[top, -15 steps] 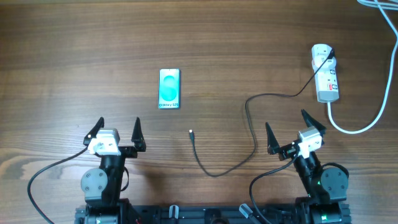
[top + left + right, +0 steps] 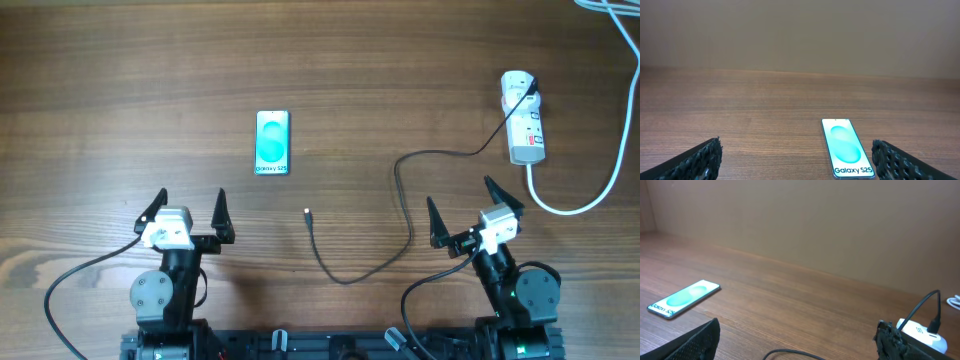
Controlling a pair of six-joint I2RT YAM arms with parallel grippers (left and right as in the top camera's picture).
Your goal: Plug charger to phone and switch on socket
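Observation:
The phone (image 2: pixel 272 142) lies flat at centre left, cyan screen up; in the left wrist view the phone (image 2: pixel 846 147) sits just inside the right finger. The charger (image 2: pixel 404 210), a thin black cable, snakes from its free connector tip (image 2: pixel 307 213) up to its plug on the socket (image 2: pixel 523 130) at the far right. My left gripper (image 2: pixel 186 209) stands open near the front, below the phone, holding nothing. My right gripper (image 2: pixel 463 210) is open too, just right of the cable's bend. The right wrist view shows the phone (image 2: pixel 684 299), a loop of charger (image 2: pixel 790 353) and the socket (image 2: pixel 925 330).
A thick white cord (image 2: pixel 600 190) curves from the socket to the table's right edge and back corner. Bare wooden table (image 2: pixel 150 80) surrounds the objects. Both arm bases stand at the front edge.

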